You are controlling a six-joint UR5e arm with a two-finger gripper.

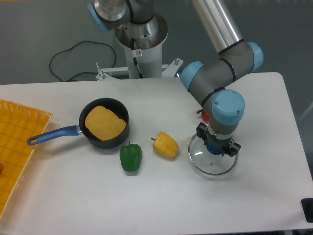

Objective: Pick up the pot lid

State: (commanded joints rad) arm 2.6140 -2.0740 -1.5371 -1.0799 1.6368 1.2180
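Camera view: the pot lid (pixel 213 163) is in the right half of the picture, nearer the desk's right edge than its left, with the desk (pixel 73 196) spreading beneath it toward the front edge. It is a clear disc with a thin rim and a blue knob (pixel 213 148) in the middle. The tool (pixel 216 142) comes down over that knob with a fingertip on either side, and it looks clamped there. The disc sits at a slight tilt and seems to be just off the desk, though its exact clearance cannot be told.

The knob is the right place to take hold: central, raised, and the only part that offers two opposite faces. Reaching for the rim would be poorer, since it is thin and lies low.

The disc looks like glass, so I judge it stiff, fairly heavy for its grip point, smooth and breakable. With such a small hold under a wide plate, it may swing or twist on the knob; a firm squeeze and a slow, straight rise should suit it. The yellow pepper (pixel 166 145) is near the rim on the left, so a sideways drift that way could knock it.
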